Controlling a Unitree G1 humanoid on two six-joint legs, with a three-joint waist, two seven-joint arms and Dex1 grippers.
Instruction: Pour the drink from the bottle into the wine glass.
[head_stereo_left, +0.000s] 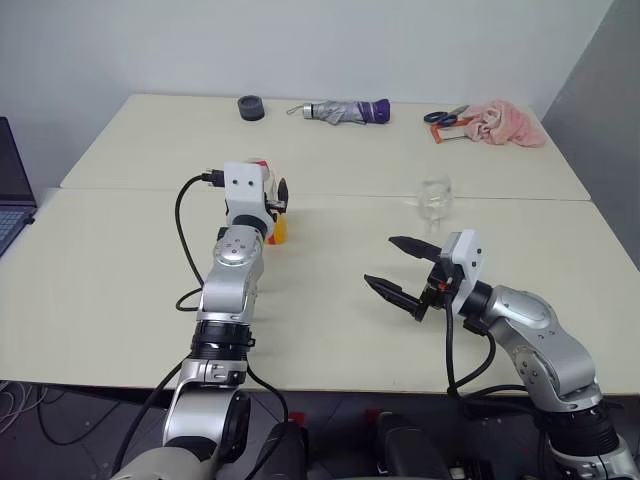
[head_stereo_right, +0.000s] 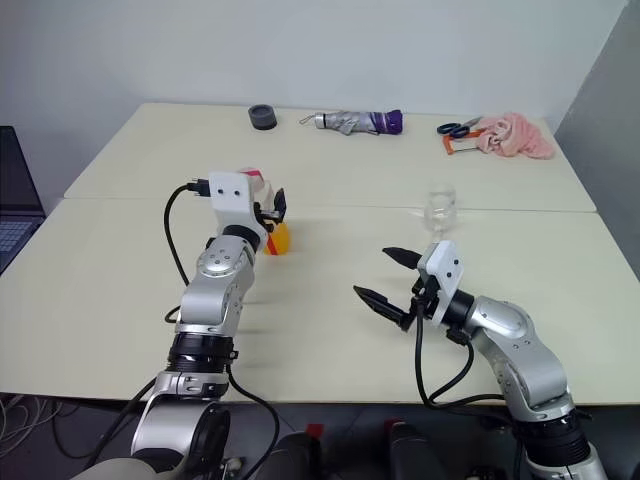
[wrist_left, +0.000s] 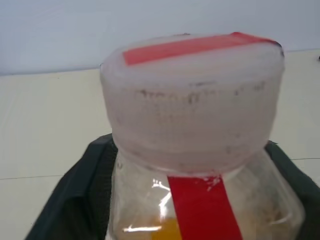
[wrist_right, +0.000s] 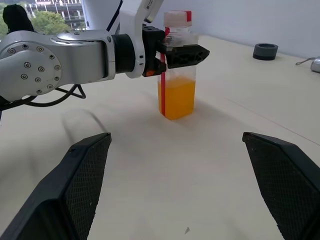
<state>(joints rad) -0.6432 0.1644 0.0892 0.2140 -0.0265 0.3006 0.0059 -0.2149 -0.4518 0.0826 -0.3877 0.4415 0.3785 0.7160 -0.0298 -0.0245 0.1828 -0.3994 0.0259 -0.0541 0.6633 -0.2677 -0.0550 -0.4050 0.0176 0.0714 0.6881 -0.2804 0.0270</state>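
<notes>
I am pinching the bottle (wrist_right: 176, 65) high near its cap with my left gripper (wrist_right: 182, 54), right gripper (head_stereo_left: 398, 268) spread beside the wine glass (head_stereo_left: 435, 200); such a high grip risks tipping it.

- Two pale cream surface (head_stereo_left: 330, 330) slabs are sitting edge to edge, a seam running across between them.
- The bottle (wrist_right: 176, 70) is standing upright on the near slab at about 10 o'clock, holding orange drink (wrist_right: 177, 96).
- The wine glass (head_stereo_left: 435, 198) is standing at 1 o'clock, near the seam.
- A dark round object (head_stereo_left: 251, 107), a folded umbrella (head_stereo_left: 346, 111), scissors (head_stereo_left: 445, 117) and a pink cloth (head_stereo_left: 503, 123) are lying along the far slab, from 11 to 2 o'clock.
</notes>
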